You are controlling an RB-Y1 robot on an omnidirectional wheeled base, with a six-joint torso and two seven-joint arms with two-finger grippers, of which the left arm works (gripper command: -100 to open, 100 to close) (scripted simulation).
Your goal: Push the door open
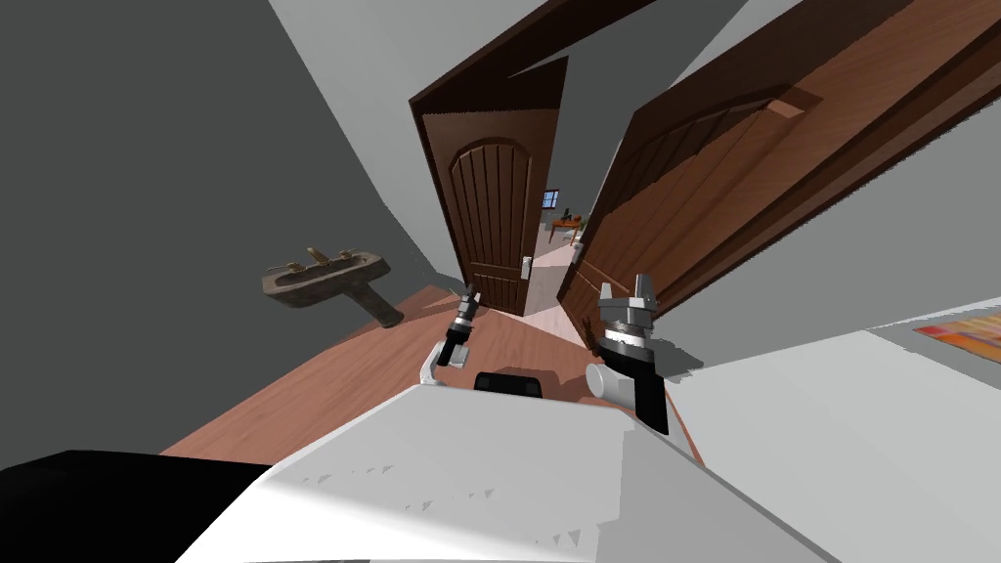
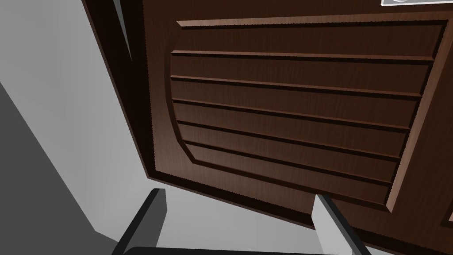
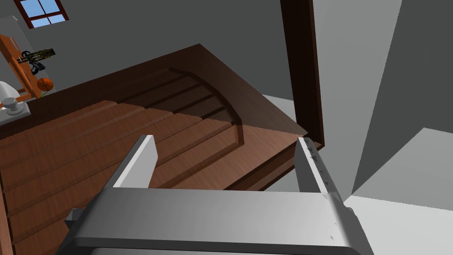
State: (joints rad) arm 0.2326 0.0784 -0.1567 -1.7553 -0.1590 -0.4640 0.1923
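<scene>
Both doors stand past the sink (image 1: 323,276). The dark door (image 1: 494,210) is the nearer one to the sink and the lighter brown door (image 1: 743,156) hangs farther from it. Between them a narrow gap shows a lit room with a desk (image 1: 564,223). I can't tell from the task line which door is meant, though each arm faces one.

My left gripper (image 1: 468,299) is on the sink's side, pointing at the dark door's ribbed panel. Its jaws are released with nothing between them. My right gripper (image 1: 624,286) is farther from the sink, up against the brown door, with jaws also spread and empty. I can't tell whether either one is touching wood.

What worries me:
- **Snagging:** The blade fingers are thin and both panels carry raised ribs and grooves. If I push with the tips, a blade could snag in a groove and twist the wrist as the door swings.
- **Slipping off the edge:** The right gripper sits near the brown door's edge, close to the dark frame post (image 3: 301,66). If it slides off, the hand could slip between door and frame.
- **Leverage:** If my contact is on the hinge side, away from the knob (image 3: 11,105), I'd expect little leverage. The base might then shove me off line.
- **Pinching:** With both arms forward, one door swinging back could pinch the idle arm.

I'd present a flat side of the jaws and push slowly.
</scene>
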